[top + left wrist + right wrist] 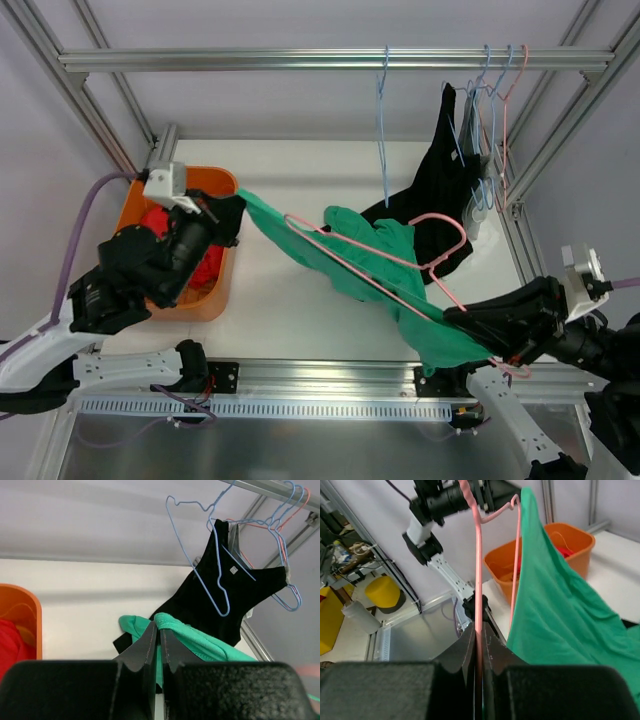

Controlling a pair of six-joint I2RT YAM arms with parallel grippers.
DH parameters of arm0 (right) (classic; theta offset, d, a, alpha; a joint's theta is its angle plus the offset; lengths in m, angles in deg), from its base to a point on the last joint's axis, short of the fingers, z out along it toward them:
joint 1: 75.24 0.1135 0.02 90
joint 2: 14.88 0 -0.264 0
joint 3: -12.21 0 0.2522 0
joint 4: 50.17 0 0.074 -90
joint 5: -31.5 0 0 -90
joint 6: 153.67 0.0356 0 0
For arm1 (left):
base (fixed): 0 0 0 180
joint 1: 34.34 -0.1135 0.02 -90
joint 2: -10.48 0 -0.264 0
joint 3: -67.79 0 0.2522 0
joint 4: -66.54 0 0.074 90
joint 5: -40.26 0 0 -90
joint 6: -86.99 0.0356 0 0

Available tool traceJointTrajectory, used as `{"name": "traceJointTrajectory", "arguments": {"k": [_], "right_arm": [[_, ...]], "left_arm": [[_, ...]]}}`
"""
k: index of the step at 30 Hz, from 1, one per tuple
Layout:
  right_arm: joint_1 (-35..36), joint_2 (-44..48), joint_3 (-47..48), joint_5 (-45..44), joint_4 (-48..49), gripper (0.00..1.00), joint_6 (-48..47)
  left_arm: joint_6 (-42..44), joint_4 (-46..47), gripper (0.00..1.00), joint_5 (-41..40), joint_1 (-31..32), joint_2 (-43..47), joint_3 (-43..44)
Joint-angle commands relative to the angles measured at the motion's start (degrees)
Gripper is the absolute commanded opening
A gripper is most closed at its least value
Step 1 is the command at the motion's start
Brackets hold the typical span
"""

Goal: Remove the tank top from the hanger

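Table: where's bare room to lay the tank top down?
Bare table lies between the orange bin and the green tank top, toward the front. Another patch behind it, left of the blue hanger. Crowded back right: black garment, hangers.

The black left arm (140,265) angles from its base toward the middle, its left claw (232,212) pinched shut, fingers (146,647) almost meeting. The black right arm (525,312) stretches leftward, its right claw (456,319) likewise clamped tight.

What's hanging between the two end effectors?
The green tank top on its pink hanger, stretched from the left end effector to the right end effector; the top view shows it.
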Motion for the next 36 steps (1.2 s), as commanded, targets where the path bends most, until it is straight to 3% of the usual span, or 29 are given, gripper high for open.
{"name": "traceJointTrajectory", "arguments": {"k": [1, 3, 5, 6, 9, 12, 16, 17, 22, 25, 29, 32, 33, 36], "right_arm": [[-1.2, -3.2, -1.2, 7.1, 22.3, 0.0, 9.6], [-1.3, -4.9, -3.3, 5.5, 29.3, 0.0, 13.2], [-1.4, -5.9, -7.9, 4.0, 44.0, 0.0, 20.7], [-1.4, -7.2, -9.2, 2.9, 48.8, 0.0, 23.1], [-1.2, -10.9, -12.7, -1.0, 68.0, 0.0, 30.1], [1.6, -13.5, -14.8, -6.1, 75.5, 0.0, 31.1], [11.6, -16.5, -17.9, -13.5, 85.3, 0.0, 21.5], [17.0, -17.2, -19.8, -14.4, 86.9, 0.0, 14.6], [30.1, -19.7, -22.8, -19.4, 93.1, 0.0, -3.6], [30.8, -20.8, -21.6, -25.5, 89.9, 0.0, -10.2], [31.0, -19.4, -19.4, -34.4, 80.5, 0.0, -15.4], [31.1, -17.1, -13.6, -41.8, 61.8, 0.0, -18.5], [31.1, -16.0, -11.8, -44.3, 49.9, 0.0, -19.0], [31.1, -14.1, -5.6, -55.8, 28.6, 0.0, -19.1]], "left_arm": [[-4.7, 2.2, 0.0, -0.7, 0.2, 6.8, -7.8], [-4.3, 2.2, 0.0, 7.8, 0.2, 11.2, -11.6], [-1.9, 3.1, 0.0, 16.0, 0.2, 12.9, -13.5], [-1.2, 3.4, 0.0, 24.2, 0.2, 12.8, -14.6], [1.3, 3.8, 0.0, 39.9, 0.2, 8.7, -15.6], [1.0, 5.9, 0.0, 46.6, 0.2, 2.9, -17.1], [-1.6, 14.2, 0.0, 52.5, 0.2, -2.2, -21.5], [-1.9, 18.3, 0.0, 53.9, 0.2, -3.8, -23.0], [-4.6, 25.1, 0.0, 56.6, 1.2, -9.8, -26.0], [-6.4, 25.0, 0.0, 51.5, 2.1, -12.2, -28.7], [-13.1, 23.4, 0.0, 37.1, 2.8, -12.4, -36.9], [-18.9, 19.8, 0.0, 29.8, 2.8, -8.5, -41.1], [-20.7, 17.4, 0.0, 25.6, 2.8, -7.2, -41.5], [-20.1, 13.5, 0.04, 23.0, 2.8, -1.8, -42.4]]}}
